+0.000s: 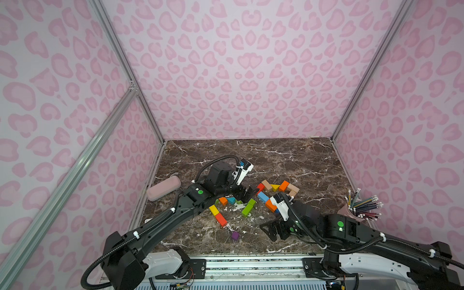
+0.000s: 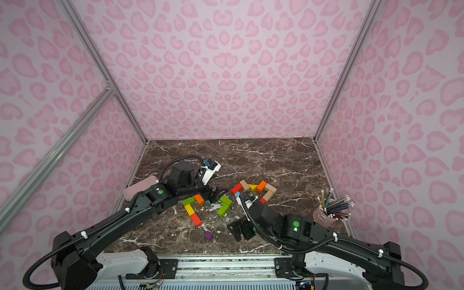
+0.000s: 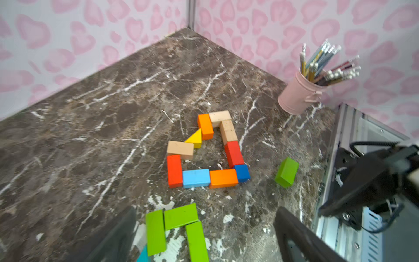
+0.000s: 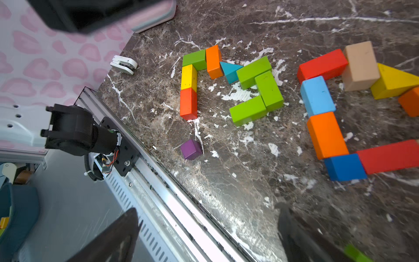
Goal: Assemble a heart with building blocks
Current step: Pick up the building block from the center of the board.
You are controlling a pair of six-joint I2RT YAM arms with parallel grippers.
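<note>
The building blocks lie in two groups on the marble table (image 1: 288, 160). A closed loop of red, blue, orange, plain wood and yellow blocks (image 3: 205, 150) sits at the centre right. To its left lies an open outline of green, orange, yellow and red blocks (image 4: 229, 86). A purple cube (image 1: 235, 235) sits alone near the front. One green block (image 3: 286, 169) stands apart beside the loop. My left gripper (image 1: 247, 193) hovers open over the green bricks (image 3: 180, 215). My right gripper (image 1: 270, 232) is open and empty above the table's front edge.
A pale pink pouch (image 1: 163, 187) lies against the left wall. A pink cup of pencils (image 1: 351, 211) stands at the right wall. A small white stapler (image 4: 124, 64) lies near the front left corner. A metal rail (image 1: 251, 261) runs along the front.
</note>
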